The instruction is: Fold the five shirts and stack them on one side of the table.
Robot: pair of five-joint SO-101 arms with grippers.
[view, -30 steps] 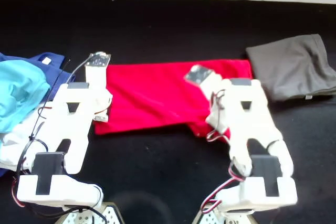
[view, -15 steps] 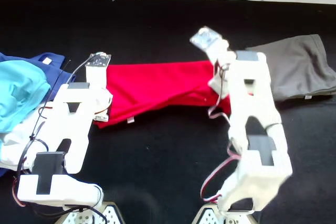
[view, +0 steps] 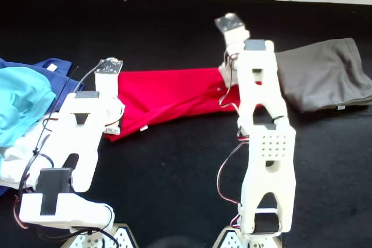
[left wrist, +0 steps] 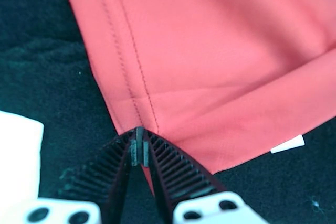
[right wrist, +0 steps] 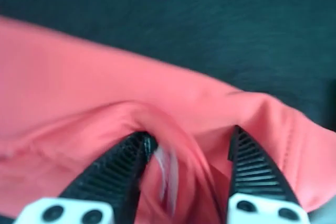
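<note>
Your left hand (left wrist: 139, 148) is pinched closed on the hemmed corner of the red shirt (view: 168, 100), which lies stretched across the middle of the black surface (view: 174, 27) with its near edge rumpled. Your right hand (right wrist: 186, 148) sits at the shirt's other end, jaws spread apart, with a raised fold of red cloth between them. A folded grey shirt (view: 325, 74) lies near that end. At the surface's left edge, a turquoise shirt (view: 20, 100) lies heaped with a navy shirt (view: 55, 68) and white cloth (view: 10, 164).
</note>
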